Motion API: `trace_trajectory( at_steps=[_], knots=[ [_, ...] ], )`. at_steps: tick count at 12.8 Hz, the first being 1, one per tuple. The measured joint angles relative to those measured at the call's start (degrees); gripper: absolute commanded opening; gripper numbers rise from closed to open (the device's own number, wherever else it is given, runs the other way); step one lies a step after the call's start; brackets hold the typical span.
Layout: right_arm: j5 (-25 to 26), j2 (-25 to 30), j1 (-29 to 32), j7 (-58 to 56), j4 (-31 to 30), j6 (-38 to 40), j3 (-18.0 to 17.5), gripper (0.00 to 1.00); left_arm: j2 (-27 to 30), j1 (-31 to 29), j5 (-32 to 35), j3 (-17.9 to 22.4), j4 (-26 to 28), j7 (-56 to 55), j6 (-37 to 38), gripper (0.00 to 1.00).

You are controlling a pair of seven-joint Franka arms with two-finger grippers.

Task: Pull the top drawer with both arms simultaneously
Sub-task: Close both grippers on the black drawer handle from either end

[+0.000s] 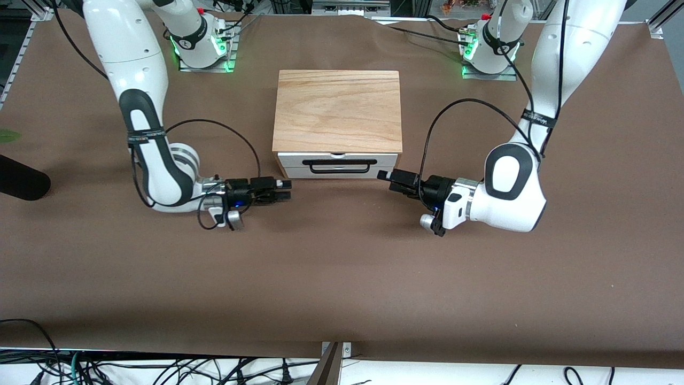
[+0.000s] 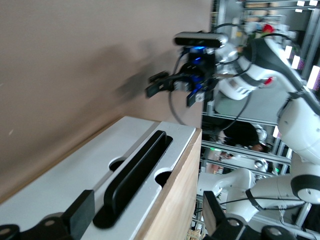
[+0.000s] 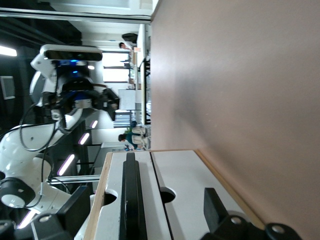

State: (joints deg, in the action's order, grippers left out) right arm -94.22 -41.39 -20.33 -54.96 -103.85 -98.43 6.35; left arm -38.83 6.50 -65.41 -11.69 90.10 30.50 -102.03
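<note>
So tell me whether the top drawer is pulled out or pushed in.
Pushed in. The top drawer has its white front flush with the front below it, under the box lid; neither gripper touches its handle.

The table (image 1: 342, 278) is plain brown. The box (image 1: 337, 109) has a pale wood-grain lid with darker streaks. The top drawer (image 1: 288, 159) has a white front and a black handle (image 1: 335, 162). Both arms (image 1: 140, 101) are white with black bands (green lights glow at their bases), and the grippers (image 1: 284, 191) are black.
</note>
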Motion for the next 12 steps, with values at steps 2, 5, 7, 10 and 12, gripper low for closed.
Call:
trace_trajectory(
  at_steps=[2,5,7,10,12],
  knots=[
    [-1.3,0.0,-0.9,-1.3,-1.4,0.0,-0.9,1.0,-1.3,0.2,-5.8,0.0,2.7,6.8,-0.2,0.9],
    [-2.6,0.3,-0.9,-2.0,-2.4,0.3,-2.5,1.0,-1.7,2.0,-12.9,-0.2,7.3,15.0,-1.8,0.74],
    [-3.8,0.8,-1.0,-2.0,-2.8,1.2,-2.9,1.0,-1.7,2.8,-13.5,-0.2,8.4,15.9,-2.2,0.73],
    [-4.5,1.3,-0.9,-2.0,-3.5,3.1,-3.1,0.99,-1.7,2.8,-13.6,-0.2,9.2,16.0,-2.3,0.73],
    [-4.7,1.9,-0.9,-2.1,-4.4,4.4,-3.1,0.93,-1.7,2.8,-13.6,-0.2,9.5,16.0,-2.3,0.64]
  ],
)
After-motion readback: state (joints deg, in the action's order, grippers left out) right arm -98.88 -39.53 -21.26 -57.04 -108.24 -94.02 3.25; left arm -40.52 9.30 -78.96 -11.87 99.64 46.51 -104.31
